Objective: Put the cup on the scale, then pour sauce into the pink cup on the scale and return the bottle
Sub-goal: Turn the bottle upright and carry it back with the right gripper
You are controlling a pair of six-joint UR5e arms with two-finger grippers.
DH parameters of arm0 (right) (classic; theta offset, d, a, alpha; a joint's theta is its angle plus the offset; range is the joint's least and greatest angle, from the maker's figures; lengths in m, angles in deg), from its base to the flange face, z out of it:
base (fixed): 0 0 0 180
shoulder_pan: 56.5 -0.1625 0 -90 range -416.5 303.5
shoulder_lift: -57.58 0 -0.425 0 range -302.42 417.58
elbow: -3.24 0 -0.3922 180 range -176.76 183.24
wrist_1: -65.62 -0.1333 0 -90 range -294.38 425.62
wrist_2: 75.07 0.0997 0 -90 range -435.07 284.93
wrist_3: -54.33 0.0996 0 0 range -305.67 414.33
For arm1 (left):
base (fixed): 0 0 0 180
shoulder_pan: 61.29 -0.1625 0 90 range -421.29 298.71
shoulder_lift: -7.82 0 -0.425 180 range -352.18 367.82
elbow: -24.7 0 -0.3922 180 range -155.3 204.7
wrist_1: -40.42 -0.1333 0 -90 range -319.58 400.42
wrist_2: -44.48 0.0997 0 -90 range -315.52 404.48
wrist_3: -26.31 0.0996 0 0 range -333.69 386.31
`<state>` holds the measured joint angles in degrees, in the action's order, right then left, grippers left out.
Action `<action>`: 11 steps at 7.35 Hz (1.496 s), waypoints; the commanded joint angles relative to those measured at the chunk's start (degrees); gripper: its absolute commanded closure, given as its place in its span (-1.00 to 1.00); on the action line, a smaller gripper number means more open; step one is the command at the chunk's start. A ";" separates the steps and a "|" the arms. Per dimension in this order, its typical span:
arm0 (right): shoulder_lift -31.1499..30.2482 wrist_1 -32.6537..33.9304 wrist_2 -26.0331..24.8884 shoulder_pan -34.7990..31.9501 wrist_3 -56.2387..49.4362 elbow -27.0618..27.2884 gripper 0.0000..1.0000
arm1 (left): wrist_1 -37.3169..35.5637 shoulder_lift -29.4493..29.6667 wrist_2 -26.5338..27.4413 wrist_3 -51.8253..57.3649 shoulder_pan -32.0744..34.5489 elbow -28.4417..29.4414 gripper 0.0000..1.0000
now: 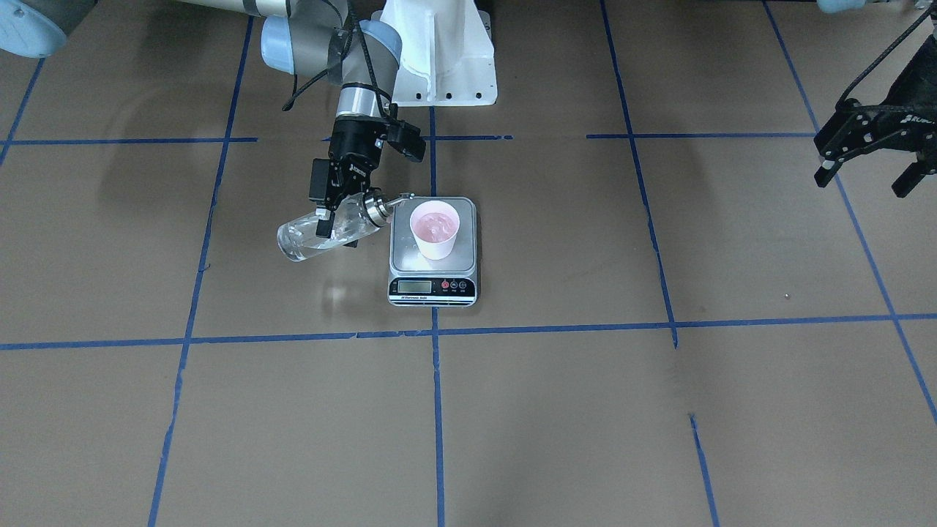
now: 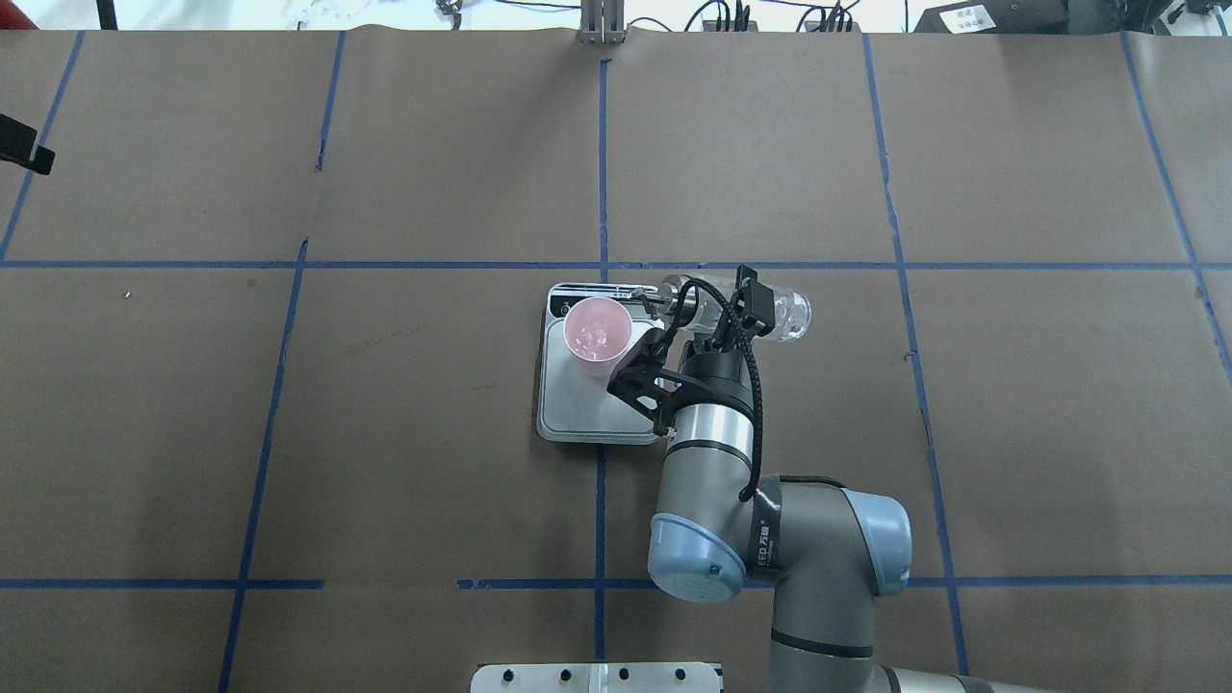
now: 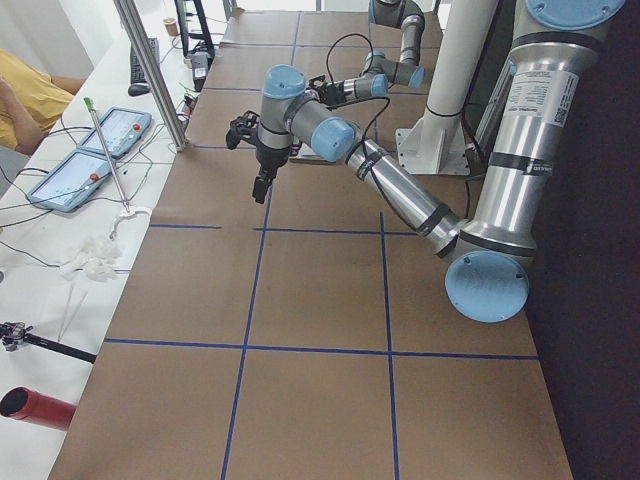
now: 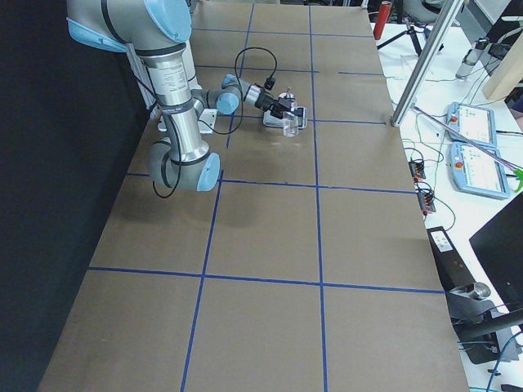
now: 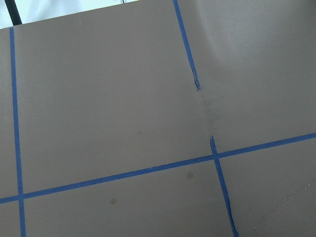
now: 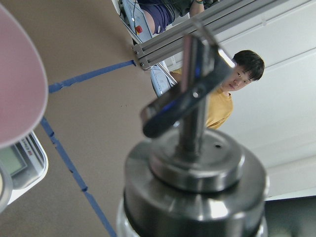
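The pink cup [image 1: 435, 229] stands upright on the scale [image 1: 433, 287], its inside glistening with liquid. It also shows in the overhead view [image 2: 597, 329] on the scale's platform [image 2: 577, 414]. My right gripper [image 1: 337, 228] is shut on the clear glass bottle [image 1: 307, 236]. It holds the bottle almost level beside the scale, silver cap and spout [image 1: 401, 197] pointing at the cup's rim. The right wrist view shows the cap [image 6: 192, 168] close up and the cup's edge [image 6: 15, 84]. My left gripper [image 1: 865, 178] is open and empty, far off to the side.
Brown paper with blue tape lines [image 1: 436, 410] covers the table. The robot's white base [image 1: 439, 51] stands behind the scale. Operators' desks with devices [image 4: 470, 139] line the table's far side. An operator [image 6: 232, 94] shows in the right wrist view.
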<state>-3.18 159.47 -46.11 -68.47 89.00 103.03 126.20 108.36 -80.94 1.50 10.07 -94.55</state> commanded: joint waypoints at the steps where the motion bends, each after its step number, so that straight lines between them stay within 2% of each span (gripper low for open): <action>1: -6.25 -0.16 3.56 -0.16 11.06 8.62 1.00 | -0.08 0.01 0.00 -0.07 0.00 0.06 -1.00; 2: -7.43 -1.38 4.09 -0.16 17.55 10.24 1.00 | -0.09 0.01 0.00 -0.16 0.00 0.06 -1.00; 3: -9.96 -4.43 4.09 -0.16 28.49 10.34 1.00 | -0.09 0.01 0.00 -0.16 0.00 -0.02 -1.00; 4: -12.86 -10.82 4.27 -0.16 35.30 10.26 1.00 | 0.00 0.01 -0.09 -0.16 0.00 0.24 -1.00; 7: -26.21 -35.86 4.62 -0.69 43.95 8.86 1.00 | 0.00 -0.07 0.00 -0.07 0.00 0.15 -1.00; 8: -27.03 -39.50 4.62 -0.95 44.16 8.15 1.00 | 0.00 -0.07 0.00 -0.07 0.00 0.06 -1.00; 11: -28.71 -39.71 4.71 -3.05 46.43 4.47 1.00 | 0.00 -0.16 0.09 -0.07 0.09 -0.02 -1.00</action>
<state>-31.49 120.08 -41.47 -70.44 133.83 109.45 126.20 108.23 -80.88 1.43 10.09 -94.50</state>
